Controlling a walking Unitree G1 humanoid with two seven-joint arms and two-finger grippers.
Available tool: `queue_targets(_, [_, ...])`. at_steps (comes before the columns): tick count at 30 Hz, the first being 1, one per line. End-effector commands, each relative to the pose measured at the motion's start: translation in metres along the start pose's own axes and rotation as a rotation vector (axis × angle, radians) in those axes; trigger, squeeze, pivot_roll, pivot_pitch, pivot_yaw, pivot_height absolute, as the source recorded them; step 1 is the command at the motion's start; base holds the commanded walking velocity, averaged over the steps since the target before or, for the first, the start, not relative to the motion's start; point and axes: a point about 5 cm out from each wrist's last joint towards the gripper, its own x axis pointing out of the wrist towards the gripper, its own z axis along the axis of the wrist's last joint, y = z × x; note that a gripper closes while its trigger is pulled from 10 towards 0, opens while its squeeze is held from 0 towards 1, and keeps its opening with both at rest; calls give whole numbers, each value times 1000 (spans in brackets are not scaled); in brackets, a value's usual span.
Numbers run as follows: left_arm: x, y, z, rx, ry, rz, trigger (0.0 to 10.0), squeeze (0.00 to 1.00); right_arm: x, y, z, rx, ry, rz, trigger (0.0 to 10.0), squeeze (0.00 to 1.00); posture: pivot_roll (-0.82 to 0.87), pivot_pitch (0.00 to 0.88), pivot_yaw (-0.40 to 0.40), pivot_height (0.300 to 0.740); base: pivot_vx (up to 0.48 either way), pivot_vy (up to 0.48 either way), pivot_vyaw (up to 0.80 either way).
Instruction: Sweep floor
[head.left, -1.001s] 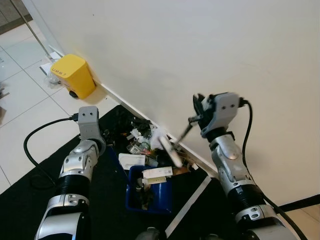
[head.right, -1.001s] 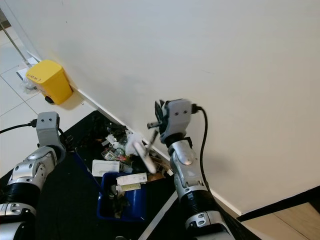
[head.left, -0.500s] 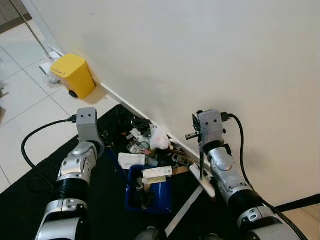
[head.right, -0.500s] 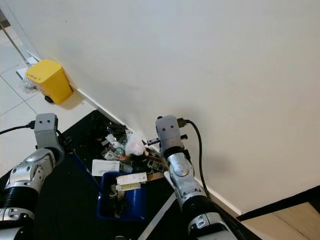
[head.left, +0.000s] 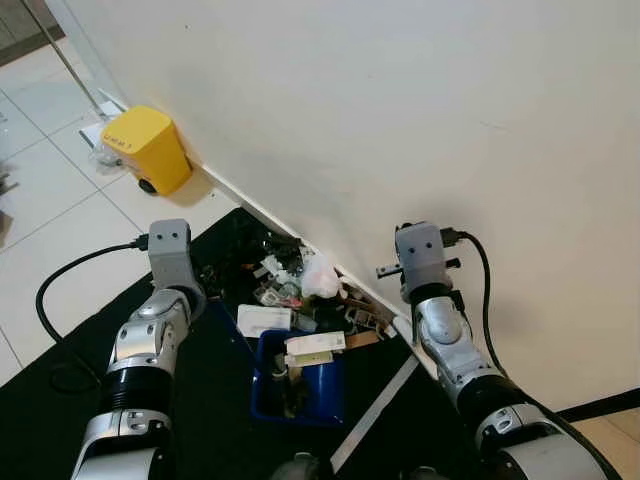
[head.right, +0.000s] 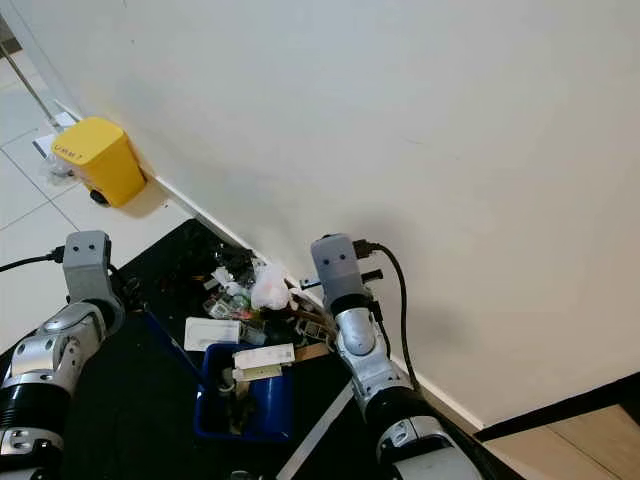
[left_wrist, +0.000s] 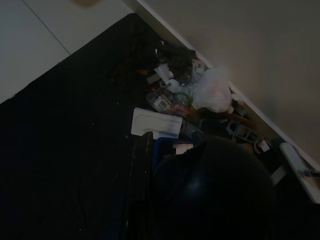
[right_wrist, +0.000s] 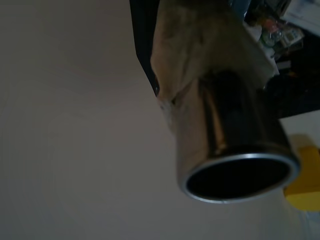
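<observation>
Right wrist view: a silver metal tube (right_wrist: 235, 155) with an open round end runs straight out from the right gripper, close to the lens, with a pale, dirty broom head (right_wrist: 210, 40) at its far end. The tube appears grasped by this gripper, though its fingers are hidden and I cannot tell for sure how they stand. Beyond the broom head lies a bit of the rubbish pile (right_wrist: 280, 30) on the black mat, and off to one side a yellow bin (right_wrist: 302, 192).

In the left eye view the right arm (head.left: 440, 320) reaches toward the white wall (head.left: 400, 100), its wrist just above the skirting. Below and inward of it a pale flat strip slants across the black mat (head.left: 60, 350). Just to that arm's left sits the blue dustpan (head.left: 300, 385), loaded with card and paper scraps. Past the dustpan, against the wall, the litter heap (head.left: 300, 285) includes a white plastic bag (head.left: 321, 275) and a flat white tray (head.left: 263, 320).

The left arm (head.left: 160, 300) hangs over the mat, left of the dustpan. In the left wrist view the left gripper is dark; one black finger (left_wrist: 142, 175) can be made out beside the dustpan's blue rim, and whether it is clenched or released cannot be told. Farther left along the wall stands the yellow bin (head.left: 147, 150) on white tiles (head.left: 40, 190).
</observation>
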Motion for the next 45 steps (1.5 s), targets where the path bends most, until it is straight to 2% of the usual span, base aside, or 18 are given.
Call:
queue_targets(1, [-1,0,-27,-34,109,-5,10000,0,-1,8,2,-4,-17,30,10000,0,162,295,48,740,0,0,0])
queue_targets(14, [-17,7,-29,-42,113,2,10000,0,2,14,2,84,4,11,10000,0,218,320,47,740,0,0,0])
queue_targets(16, [-19,7,-29,-44,112,3,10000,0,3,14,-1,172,46,-22,10000,0,225,313,44,740,0,0,0])
queue_targets(17, [-19,7,-29,-44,112,3,10000,0,3,14,-1,172,46,-22,10000,0,225,313,44,740,0,0,0])
queue_targets(18, [-19,7,-29,-47,112,5,10000,0,3,16,-2,276,80,-42,10000,0,224,306,43,740,0,0,0])
queue_targets(19, [-20,7,-29,-48,111,6,10000,0,3,20,-2,341,95,-46,10000,0,222,302,42,740,0,0,0])
queue_targets(20, [-20,7,-29,-48,111,6,10000,0,3,20,-2,341,95,-46,10000,0,222,302,42,740,0,0,0])
queue_targets(22, [-20,6,-29,-49,111,5,10000,0,4,24,-1,420,107,-39,10000,0,218,296,42,740,0,0,0])
queue_targets(23, [-20,6,-29,-49,111,5,10000,0,4,24,-1,420,107,-39,10000,0,218,296,42,740,0,0,0])
queue_targets(25, [-19,5,-28,-52,109,3,10000,0,4,34,1,529,118,-10,10000,0,212,289,43,740,0,0,0])
queue_targets(26, [-19,5,-28,-52,109,3,10000,0,4,34,1,529,118,-10,10000,0,212,289,43,740,0,0,0])
queue_targets(29, [-16,0,-26,-53,104,-8,10000,0,4,53,13,642,92,62,10000,0,200,280,46,740,0,0,0])
queue_targets(34, [-13,-4,-23,-53,100,-21,10000,0,0,70,23,711,54,141,10000,0,180,268,51,740,0,0,0])
queue_targets(40, [-10,-7,-22,-55,97,-28,10000,0,-1,73,29,778,16,164,10000,0,159,257,54,740,0,0,0])
queue_targets(42, [-8,-8,-22,-57,96,-32,10000,0,1,66,37,821,-35,164,10000,0,149,252,54,740,0,0,0])
queue_targets(43, [-7,-9,-21,-59,95,-34,10000,0,4,58,45,852,-78,159,10000,0,149,252,54,740,0,0,0])
queue_targets(45, [-7,-9,-21,-61,94,-35,10000,0,6,52,49,859,-103,155,10000,0,137,246,55,740,0,0,0])
